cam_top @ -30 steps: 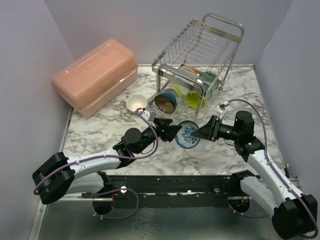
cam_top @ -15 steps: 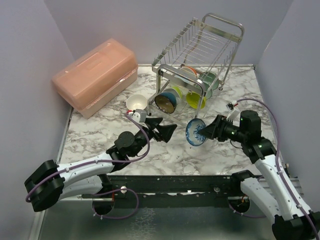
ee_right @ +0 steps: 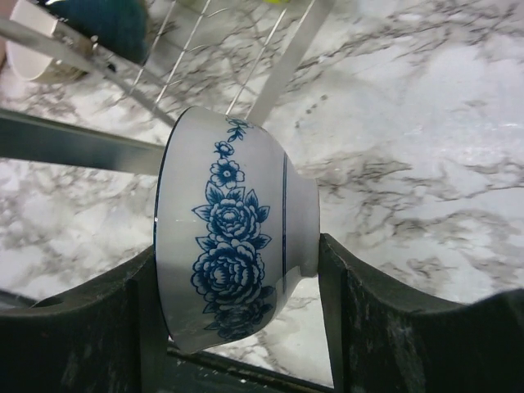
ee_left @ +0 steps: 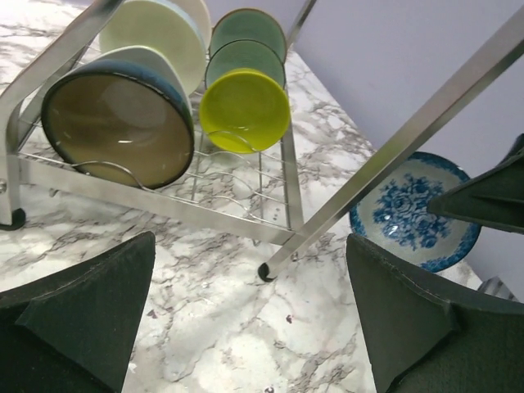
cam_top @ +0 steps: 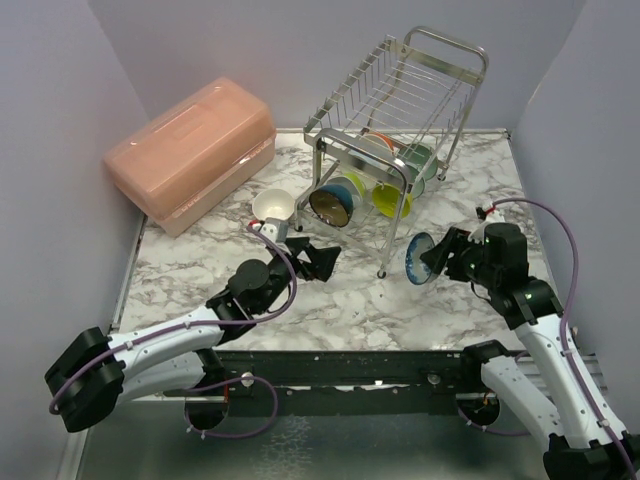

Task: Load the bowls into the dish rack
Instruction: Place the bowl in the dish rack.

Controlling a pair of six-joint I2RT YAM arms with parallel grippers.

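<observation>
- The left gripper (cam_top: pixel 315 254) has its jaws spread as wide as they go, with nothing between them; only marble table (cam_top: pixel 200 260) shows in the gap.
- Straight ahead of those open jaws stands the dish rack (ee_left: pixel 385 155). Its slanted chrome tube crosses the wrist view, and one foot rests on the table just beyond the gap.
- On the rack's lower shelf, ahead and to the left of the left jaws, a teal bowl with a brown inside (ee_left: pixel 115 123) stands on edge. A lime bowl (ee_left: pixel 246 110) sits just to its right, with a mint green bowl (ee_left: pixel 155 33) and two darker green bowls (ee_left: pixel 248 33) behind them.
- The right gripper (cam_top: pixel 440 255) has its jaws partly open and clamped on the blue-and-white bowl (ee_right: pixel 221 246).
- That bowl is tipped on its side, with one finger at its mouth and the other at its foot. It is clear of the table.
- The held bowl is ahead and to the right of the left jaws, past the rack's tube. The rack's front leg is near it.
- A white bowl (cam_top: pixel 272 206) rests on the table off the left jaws' left side.
- A pink lidded box (cam_top: pixel 190 150) sits well away to the left.
</observation>
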